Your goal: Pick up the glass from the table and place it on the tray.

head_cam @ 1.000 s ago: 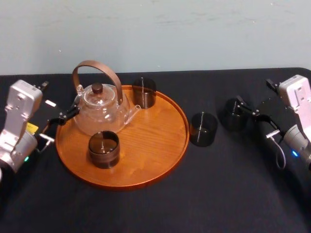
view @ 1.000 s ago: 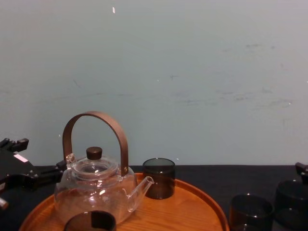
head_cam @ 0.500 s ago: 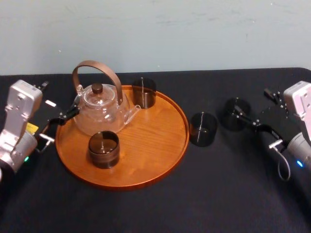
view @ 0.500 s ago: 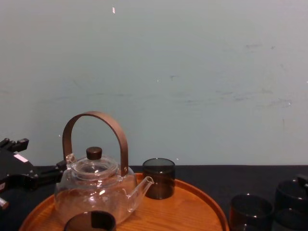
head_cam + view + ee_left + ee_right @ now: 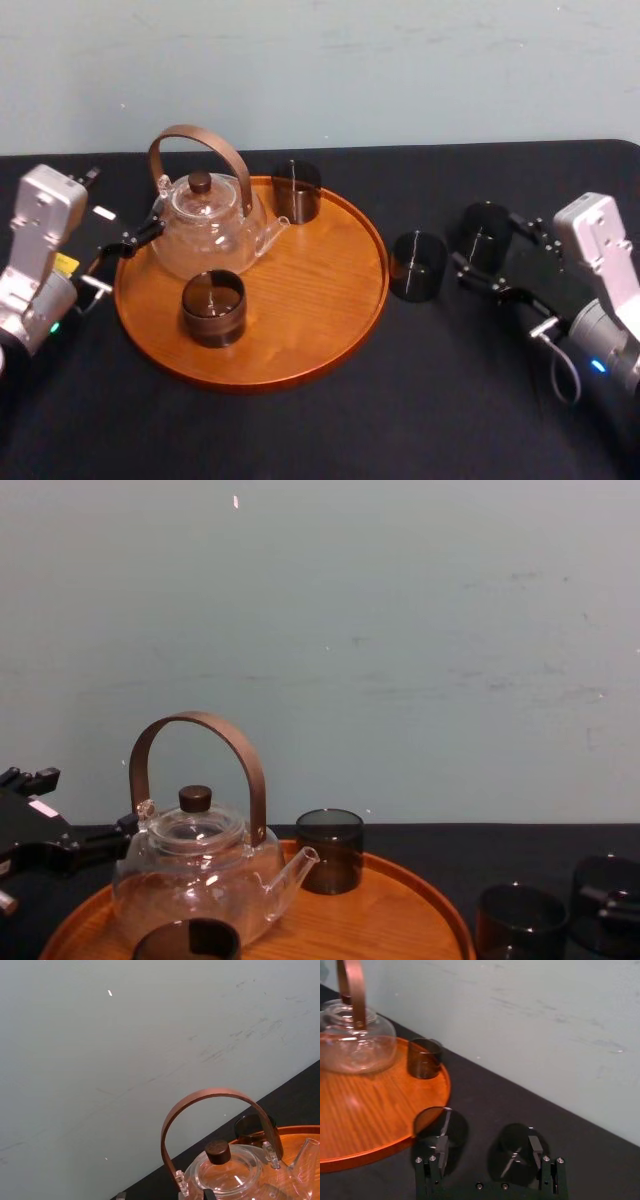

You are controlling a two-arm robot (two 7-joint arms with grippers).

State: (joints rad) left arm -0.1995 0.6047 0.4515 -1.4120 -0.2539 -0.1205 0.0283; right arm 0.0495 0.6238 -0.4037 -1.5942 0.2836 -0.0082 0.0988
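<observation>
1. The right-hand glass [image 5: 486, 235], a short dark cylinder, stands upright on the table [image 5: 400, 410]. Its long axis is vertical and its mouth faces up. It sits well to the right of the tray [image 5: 372, 300], off the wood.
2. The right gripper [image 5: 487, 243] straddles this glass with its fingers spread wide. One finger lies in the gap towards the middle glass [image 5: 418, 265] and the other on the glass's far right side. The right wrist view shows the glass between the two fingers, but I cannot tell whether either pad touches it.
3. The middle glass is also upright with its mouth up. It stands on the black tabletop just beside the tray's right rim, near the right-hand glass but apart from it.
4. On the tray a rear glass [image 5: 297, 190] and a front glass [image 5: 213, 307] stand upright. Between them is the glass teapot [image 5: 205, 228], its brown handle arched overhead and its spout aimed right, towards the rear glass.
5. The left gripper [image 5: 140, 236] rests at the tray's left edge beside the teapot, its fingers apart and holding nothing.
</observation>
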